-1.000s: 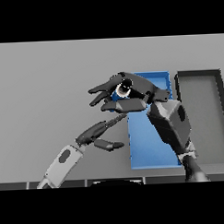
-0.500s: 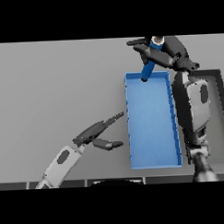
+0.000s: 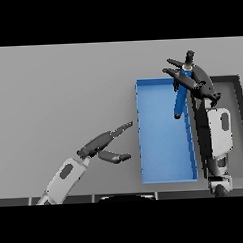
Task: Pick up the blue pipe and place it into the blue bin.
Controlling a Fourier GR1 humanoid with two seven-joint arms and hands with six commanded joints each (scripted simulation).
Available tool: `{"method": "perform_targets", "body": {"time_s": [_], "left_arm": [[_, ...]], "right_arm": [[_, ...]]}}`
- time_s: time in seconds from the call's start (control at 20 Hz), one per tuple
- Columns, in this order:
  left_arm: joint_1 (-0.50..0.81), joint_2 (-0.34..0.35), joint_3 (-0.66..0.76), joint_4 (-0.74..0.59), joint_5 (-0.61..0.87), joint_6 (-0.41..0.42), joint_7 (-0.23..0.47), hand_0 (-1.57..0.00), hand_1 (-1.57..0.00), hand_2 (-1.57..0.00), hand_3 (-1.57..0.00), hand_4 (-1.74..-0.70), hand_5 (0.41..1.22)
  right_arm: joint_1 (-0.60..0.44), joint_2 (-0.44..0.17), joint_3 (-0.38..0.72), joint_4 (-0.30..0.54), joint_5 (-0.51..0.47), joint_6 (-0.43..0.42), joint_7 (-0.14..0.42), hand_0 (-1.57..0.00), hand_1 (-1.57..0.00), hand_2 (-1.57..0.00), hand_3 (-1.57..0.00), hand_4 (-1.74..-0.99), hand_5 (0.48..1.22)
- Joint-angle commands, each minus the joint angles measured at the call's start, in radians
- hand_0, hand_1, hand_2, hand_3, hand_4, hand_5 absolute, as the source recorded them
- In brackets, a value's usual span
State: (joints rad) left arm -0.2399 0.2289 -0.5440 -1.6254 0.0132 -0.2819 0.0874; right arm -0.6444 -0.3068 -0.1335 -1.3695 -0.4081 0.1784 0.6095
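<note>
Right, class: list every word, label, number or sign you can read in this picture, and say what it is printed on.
None: no readable text anywhere. The blue pipe, the blue bin, the dark bin, the grey table, the right hand and the left hand all show plain surfaces with no writing.

- I saw the bin (image 3: pixel 164 141) on the table (image 3: pixel 62 86), right of centre.
- A second tray (image 3: pixel 238 123) sat just beside it, to its right.
- My right hand (image 3: pixel 192 80) held the pipe (image 3: pixel 180 100) over the bin's far end.
- My left hand (image 3: pixel 107 144) was left of the bin.
</note>
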Motion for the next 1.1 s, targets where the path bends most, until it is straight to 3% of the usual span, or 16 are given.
{"method": "perform_targets", "body": {"time_s": [0.0,0.05,0.15,0.2,0.35,0.45,0.5,0.6,0.7,0.85,1.05], "left_arm": [[-0.002,0.0,-0.001,-0.004,0.0,0.001,0.007,0.0,0.0,0.0,0.0,-0.83,0.47],[-0.006,0.002,0.002,-0.008,0.004,0.0,0.014,0.0,0.0,0.0,0.0,-0.83,0.47],[-0.004,-0.009,-0.007,-0.007,-0.002,0.006,0.027,0.0,0.0,0.0,0.0,-0.83,0.47],[-0.003,-0.007,-0.004,-0.009,-0.005,0.011,0.024,0.0,0.0,0.0,0.0,-0.83,0.471],[-0.006,-0.014,-0.011,0.004,-0.018,0.016,0.031,0.0,0.0,0.0,0.0,-0.83,0.475],[-0.011,-0.022,-0.013,0.012,-0.017,0.014,0.038,0.0,0.0,0.0,0.0,-0.83,0.474],[-0.014,-0.024,-0.01,0.011,-0.013,0.015,0.039,0.0,0.0,0.0,0.0,-0.83,0.474],[-0.014,-0.025,-0.01,0.003,-0.015,0.02,0.033,0.0,0.0,0.0,0.0,-0.83,0.476],[-0.017,-0.017,-0.004,0.011,-0.01,0.014,0.034,0.0,0.0,0.0,0.0,-0.83,0.476],[-0.009,-0.018,-0.011,0.006,-0.01,0.011,0.026,0.0,0.0,0.0,0.0,-0.83,0.477],[0.002,-0.012,-0.011,-0.01,-0.01,0.015,0.021,0.0,0.0,0.0,0.0,-0.83,0.472]], "right_arm": [[0.03,-0.016,0.025,0.003,-0.003,-0.038,0.0,-1.57,-1.57,-1.57,-1.57,-1.499,1.221],[0.062,-0.037,0.058,0.014,-0.01,-0.067,0.0,-1.57,-1.57,-1.57,-1.57,-1.499,1.221],[0.118,-0.08,0.137,0.004,-0.037,-0.105,0.0,-1.57,-1.57,-1.57,-1.08,-1.586,1.221],[0.131,-0.113,0.171,0.017,-0.057,-0.118,0.0,-1.57,-1.57,-1.57,-1.18,-1.569,1.221],[0.183,-0.184,0.317,0.015,-0.115,-0.181,0.0,-1.57,-1.57,-1.57,-0.69,-1.653,1.205],[0.172,-0.252,0.443,0.051,-0.206,-0.269,0.0,-1.57,-1.57,-1.57,-1.01,-1.583,1.199],[0.158,-0.288,0.507,0.072,-0.29,-0.331,0.0,-1.46,-1.38,-1.33,-0.81,-1.534,1.19],[0.122,-0.353,0.627,0.102,-0.446,-0.372,0.0,-0.94,-0.88,-0.85,-0.52,-1.404,1.159],[0.085,-0.393,0.718,0.111,-0.54,-0.409,0.0,-0.6,-0.57,-0.55,-0.33,-1.302,1.182],[0.06,-0.447,0.785,0.064,-0.472,-0.315,-0.008,-0.31,-0.29,-0.28,-0.17,-1.215,1.044],[0.041,-0.481,0.84,0.031,-0.419,-0.296,0.0,-0.15,-0.12,-0.11,-0.07,-1.192,0.907]]}}
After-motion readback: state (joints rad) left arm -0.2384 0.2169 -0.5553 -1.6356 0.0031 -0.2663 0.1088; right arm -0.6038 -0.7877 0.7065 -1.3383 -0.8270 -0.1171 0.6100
